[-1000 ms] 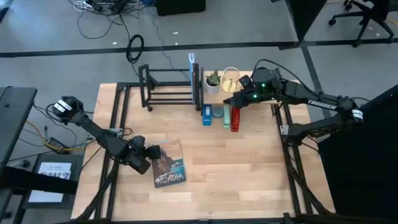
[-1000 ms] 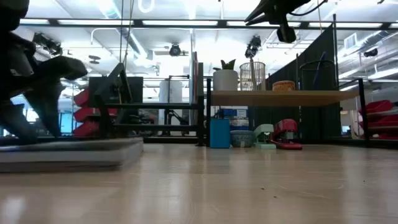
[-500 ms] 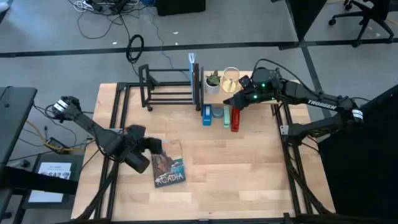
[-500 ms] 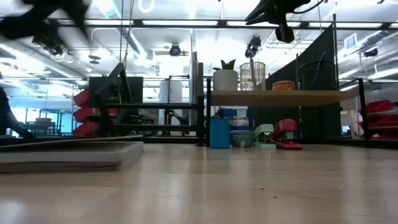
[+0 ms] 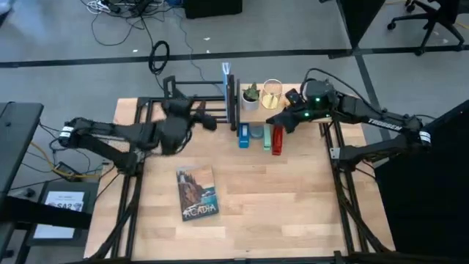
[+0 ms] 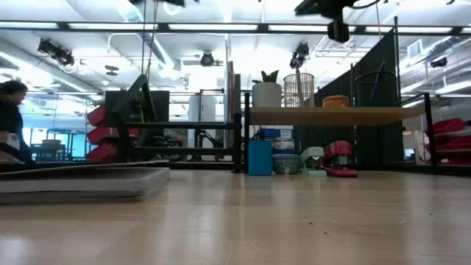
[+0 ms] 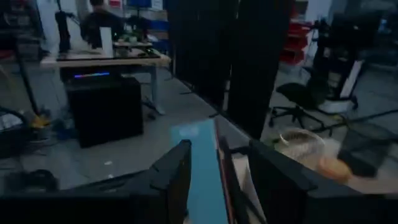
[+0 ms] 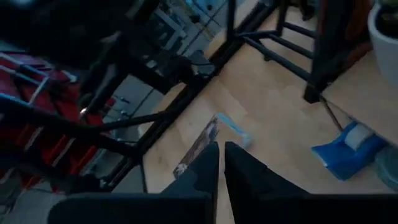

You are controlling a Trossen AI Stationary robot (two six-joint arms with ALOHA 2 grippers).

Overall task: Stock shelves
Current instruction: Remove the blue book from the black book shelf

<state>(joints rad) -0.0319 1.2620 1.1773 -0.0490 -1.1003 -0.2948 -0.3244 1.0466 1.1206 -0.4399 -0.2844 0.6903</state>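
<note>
Both grippers hang empty. The left gripper [image 5: 207, 121], fingers parted, hovers over the low black metal-bar rack [image 5: 198, 103]. The right gripper [image 5: 276, 119], seemingly almost closed, hangs above the pale wooden plank shelf [image 6: 335, 115].

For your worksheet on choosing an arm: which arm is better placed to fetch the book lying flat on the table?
Left, probably. The left gripper hovers by the black rack, on the book's side; the right gripper is farther off, above the wooden shelf.

Left gripper [image 5: 207, 119] is raised, reaching far forward, fingers parted. Right gripper [image 5: 272, 122] hovers, its fingers almost touching.
</note>
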